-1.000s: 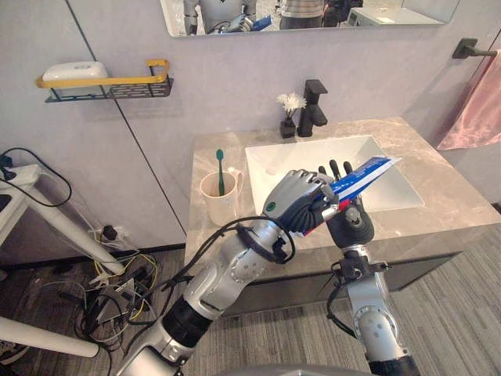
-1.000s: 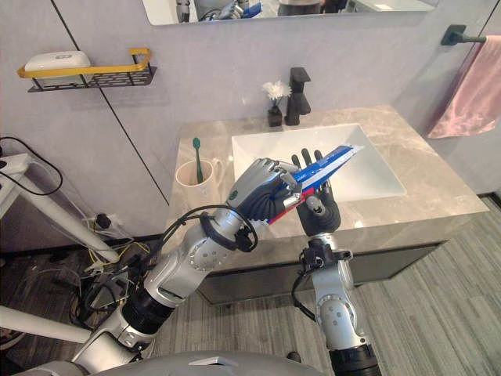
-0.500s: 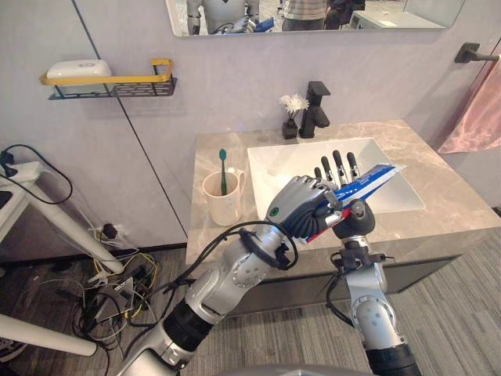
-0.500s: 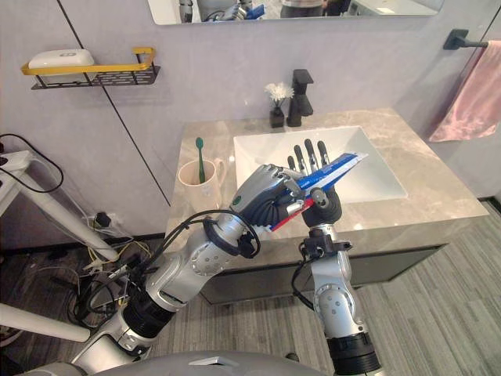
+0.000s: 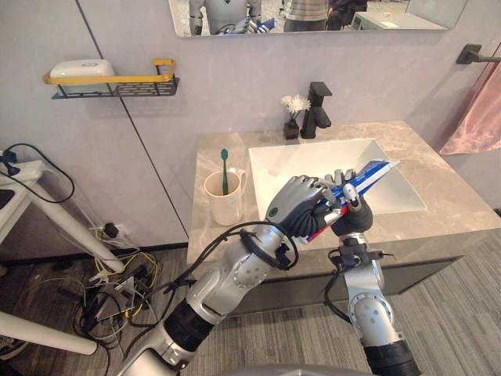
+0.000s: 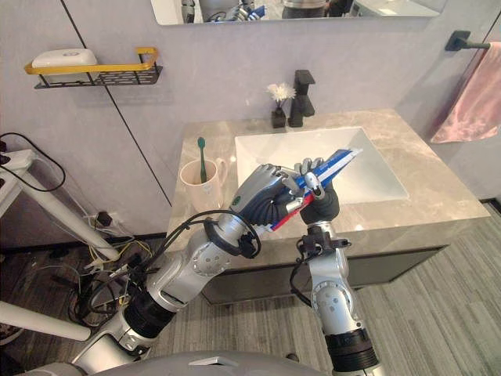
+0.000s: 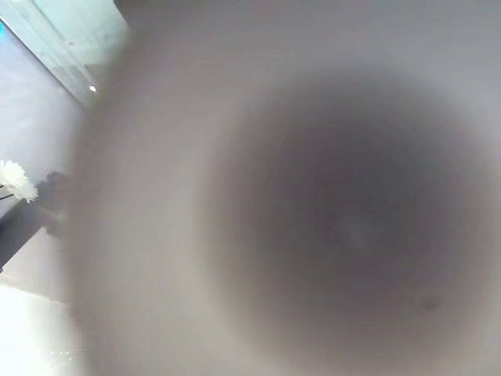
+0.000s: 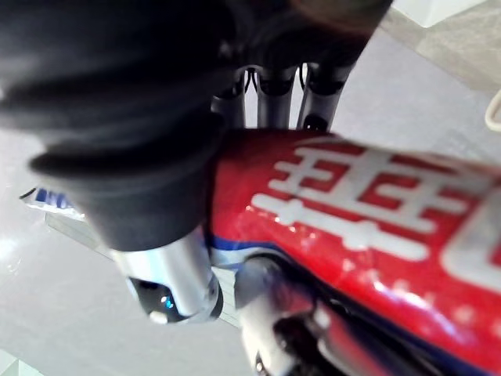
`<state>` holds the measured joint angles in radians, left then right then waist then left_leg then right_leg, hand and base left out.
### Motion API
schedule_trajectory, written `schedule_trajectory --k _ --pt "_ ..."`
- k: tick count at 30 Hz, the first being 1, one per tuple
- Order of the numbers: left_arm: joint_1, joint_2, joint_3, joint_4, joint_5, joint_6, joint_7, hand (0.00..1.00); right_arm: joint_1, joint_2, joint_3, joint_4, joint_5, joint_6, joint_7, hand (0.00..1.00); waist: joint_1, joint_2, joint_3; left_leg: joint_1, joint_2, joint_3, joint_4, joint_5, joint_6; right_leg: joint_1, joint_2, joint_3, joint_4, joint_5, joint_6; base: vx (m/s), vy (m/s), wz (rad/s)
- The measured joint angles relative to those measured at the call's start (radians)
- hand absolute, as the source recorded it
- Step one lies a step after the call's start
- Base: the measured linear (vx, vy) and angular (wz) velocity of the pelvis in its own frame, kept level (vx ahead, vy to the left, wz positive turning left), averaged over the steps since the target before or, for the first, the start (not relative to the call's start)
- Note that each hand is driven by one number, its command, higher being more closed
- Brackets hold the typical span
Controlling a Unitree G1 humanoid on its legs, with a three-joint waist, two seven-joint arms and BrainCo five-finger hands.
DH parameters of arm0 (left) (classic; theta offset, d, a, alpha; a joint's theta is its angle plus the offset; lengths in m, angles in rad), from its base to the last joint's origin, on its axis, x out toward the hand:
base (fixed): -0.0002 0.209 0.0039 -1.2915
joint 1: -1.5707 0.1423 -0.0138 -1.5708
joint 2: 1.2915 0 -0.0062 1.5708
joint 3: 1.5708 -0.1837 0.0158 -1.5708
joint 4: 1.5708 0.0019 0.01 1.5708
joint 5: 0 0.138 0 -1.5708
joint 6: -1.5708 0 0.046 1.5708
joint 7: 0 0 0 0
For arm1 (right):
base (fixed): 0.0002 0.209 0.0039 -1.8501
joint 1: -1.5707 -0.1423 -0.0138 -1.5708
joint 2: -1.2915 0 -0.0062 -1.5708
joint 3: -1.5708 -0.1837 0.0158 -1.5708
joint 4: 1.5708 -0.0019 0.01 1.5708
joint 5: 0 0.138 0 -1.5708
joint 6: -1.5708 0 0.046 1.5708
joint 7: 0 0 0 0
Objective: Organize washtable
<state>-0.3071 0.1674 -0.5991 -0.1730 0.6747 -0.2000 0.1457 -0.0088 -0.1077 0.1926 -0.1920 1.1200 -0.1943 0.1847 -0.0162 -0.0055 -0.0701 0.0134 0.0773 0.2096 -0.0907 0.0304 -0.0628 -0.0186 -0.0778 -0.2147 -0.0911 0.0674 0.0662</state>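
Tightly grips blue-red plastic toothpaste tube (image 5: pixel 374 168) with curled left hand (image 5: pixel 297 205) and right hand (image 5: pixel 352 220); slants, flat end up-right over white sink (image 5: pixel 297 160).

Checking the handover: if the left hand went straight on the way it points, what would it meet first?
Probably the right hand, close beside the left hand and curled round the toothpaste tube; the sink lies beyond. Depth is unclear.

Head stereo pair: high, facing down and forward at the washtable (image 5: pixel 454 200) and wall shelf (image 5: pixel 109 82), mid-range; both eyes share the whole scene, slightly offset | left wrist: lens nearly covered by something very near, white flower (image 7: pixel 12 180) at its edge | right wrist: along right hand (image 8: pixel 168 270), hard up against toothpaste tube (image 8: pixel 376 227)
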Motion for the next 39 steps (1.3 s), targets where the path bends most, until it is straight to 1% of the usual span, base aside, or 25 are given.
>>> schedule_trajectory --k 3,4,12,21,24,27,33,36,37,39 --pt "0.000 -0.001 0.000 0.007 0.000 0.000 0.001 1.00 0.000 0.000 0.002 0.000 0.000 0.000 0.000 1.00 0.000 0.000 -0.002 0.000 0.000 0.000 0.000 0.000 0.000 0.000 0.000 0.000 0.000 0.000 0.000 0.00 0.000 0.00" --pt "0.000 0.000 0.000 0.008 0.000 0.000 0.001 0.00 0.000 0.000 0.002 0.000 0.000 0.000 0.000 1.00 0.000 0.000 -0.003 0.000 0.000 0.000 0.000 0.000 0.000 0.000 0.000 0.000 0.000 0.000 0.000 0.00 0.000 0.00" --pt "0.000 0.000 0.004 0.015 0.000 0.001 0.012 0.00 0.000 0.000 -0.001 0.000 0.000 0.000 -0.002 1.00 0.000 -0.002 -0.006 0.000 0.000 0.000 0.000 0.000 0.000 0.000 0.000 0.000 0.000 0.000 0.000 0.00 0.000 0.00" --pt "0.000 0.001 0.027 -0.001 0.001 0.003 0.014 0.00 0.000 0.001 -0.006 0.000 -0.001 -0.013 -0.010 1.00 0.000 -0.002 -0.007 0.003 0.000 0.000 0.000 0.000 0.000 0.003 0.000 0.001 0.000 0.000 0.000 0.00 0.000 0.00" --pt "0.000 0.000 0.077 -0.077 0.000 0.008 0.036 0.00 0.004 0.003 -0.012 0.000 -0.001 -0.013 -0.014 1.00 0.000 -0.002 -0.006 0.004 0.000 0.000 0.000 0.000 0.000 0.004 0.000 0.001 0.000 0.000 0.000 0.00 0.000 0.00" --pt "0.000 -0.003 0.141 -0.162 0.000 0.008 0.074 0.00 0.007 0.009 -0.039 0.007 -0.002 -0.012 -0.022 1.00 0.001 -0.002 -0.007 0.008 0.000 0.000 0.000 0.000 0.000 0.009 0.000 0.000 0.000 0.000 0.000 0.00 0.000 0.00" --pt "0.000 0.001 0.219 -0.197 0.001 0.014 0.105 0.00 0.007 0.011 -0.067 0.013 -0.004 -0.012 -0.030 1.00 0.002 0.003 -0.009 0.010 0.000 0.000 -0.001 0.000 0.001 0.011 0.000 -0.003 0.000 0.000 0.000 0.00 0.000 0.00" --pt "0.000 0.017 0.341 -0.263 0.001 0.037 0.120 0.00 0.008 0.010 -0.079 0.055 -0.004 -0.011 -0.032 1.00 0.002 0.011 -0.014 0.011 0.000 -0.003 -0.002 0.002 -0.001 0.012 0.000 -0.003 0.000 0.000 0.000 0.00 0.000 0.00" --pt "0.013 0.028 0.411 -0.312 0.000 0.039 0.135 0.00 0.008 0.010 -0.088 0.071 -0.005 -0.011 -0.033 1.00 0.004 0.016 -0.015 0.011 0.000 -0.010 -0.002 0.003 -0.001 0.014 0.000 -0.006 0.000 0.000 0.000 0.01 -0.006 0.04" --pt "0.060 0.033 0.477 -0.366 -0.001 0.036 0.153 0.00 0.007 0.010 -0.099 0.075 -0.007 -0.011 -0.037 1.00 0.007 0.019 -0.016 0.011 0.000 -0.015 -0.002 0.003 -0.001 0.016 0.000 -0.010 0.000 0.000 0.000 0.01 -0.006 0.08"
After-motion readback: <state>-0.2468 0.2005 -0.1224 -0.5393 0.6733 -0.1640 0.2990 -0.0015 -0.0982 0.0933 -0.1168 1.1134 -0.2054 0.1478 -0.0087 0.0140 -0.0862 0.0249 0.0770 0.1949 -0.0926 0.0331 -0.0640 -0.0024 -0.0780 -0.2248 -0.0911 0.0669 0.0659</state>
